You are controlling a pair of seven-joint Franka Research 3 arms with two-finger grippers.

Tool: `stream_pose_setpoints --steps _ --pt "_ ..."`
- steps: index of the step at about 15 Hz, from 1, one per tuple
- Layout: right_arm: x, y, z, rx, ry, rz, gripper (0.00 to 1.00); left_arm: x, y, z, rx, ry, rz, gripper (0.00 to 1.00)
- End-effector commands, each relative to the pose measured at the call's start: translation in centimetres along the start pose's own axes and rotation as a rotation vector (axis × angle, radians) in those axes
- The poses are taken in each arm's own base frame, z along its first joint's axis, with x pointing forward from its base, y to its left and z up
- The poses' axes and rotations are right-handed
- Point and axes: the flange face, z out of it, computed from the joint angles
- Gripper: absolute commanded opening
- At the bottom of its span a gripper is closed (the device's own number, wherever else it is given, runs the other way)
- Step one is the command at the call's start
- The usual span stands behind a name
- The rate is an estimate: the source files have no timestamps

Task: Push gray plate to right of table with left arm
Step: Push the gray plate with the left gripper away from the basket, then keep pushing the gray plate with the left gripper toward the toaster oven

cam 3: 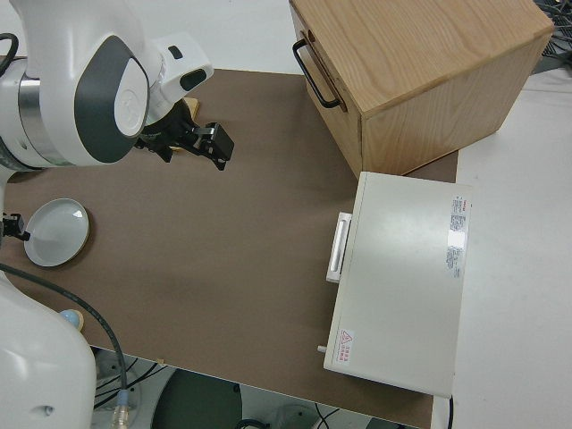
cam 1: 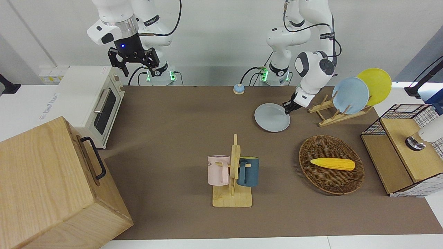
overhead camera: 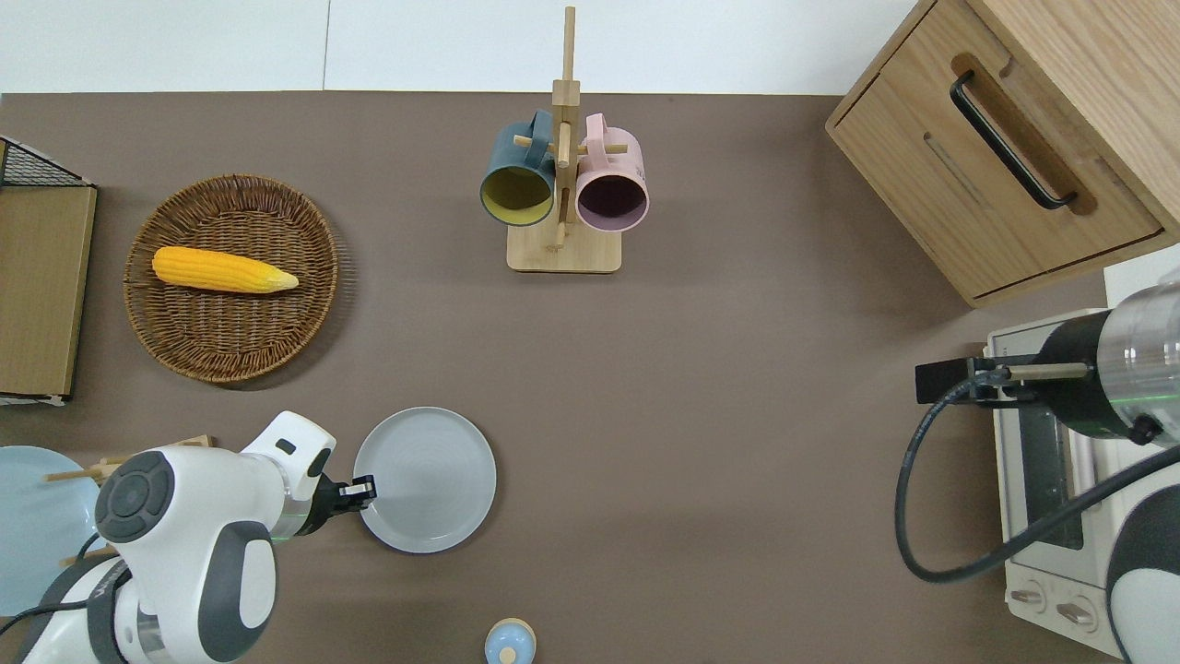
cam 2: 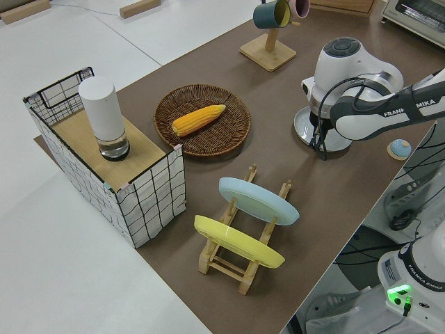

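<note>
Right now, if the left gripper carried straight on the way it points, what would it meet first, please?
The left gripper points almost straight down at the table, its tip at the rim of the gray plate. It would meet that plate first; whether it already touches is unclear. The right arm is parked.

A robotics lab staged as a kitchen: two white arms bolted at the brown worktop [cam 1: 180,138], cables trailing from their bases, with a toaster oven [cam 1: 93,103], a mug stand [cam 1: 232,180] and a plate rack [cam 1: 337,112] near it.
</note>
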Motion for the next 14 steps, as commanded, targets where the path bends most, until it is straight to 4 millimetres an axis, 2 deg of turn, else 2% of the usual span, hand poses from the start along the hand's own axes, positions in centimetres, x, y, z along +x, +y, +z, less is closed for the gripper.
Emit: stream_pose_setpoints --steps 1,6,11,14 --pt "-0.8 0.1 0.0 0.009 -0.004 0.020 0.996 -1.6 3.9 1.9 -0.018 0.000 -0.038 0.00" --pt "-0.8 0.1 0.0 0.009 -0.005 0.022 0.996 -3.5 9.4 2.9 -0.035 0.002 -0.070 0.00" --pt "-0.8 0.1 0.0 0.009 -0.004 0.020 0.996 -5.7 16.6 4.0 -0.087 0.007 -0.127 0.00" --pt "-0.8 0.1 0.0 0.009 -0.005 0.020 0.996 -7.0 20.1 4.3 -0.100 -0.008 -0.119 0.00"
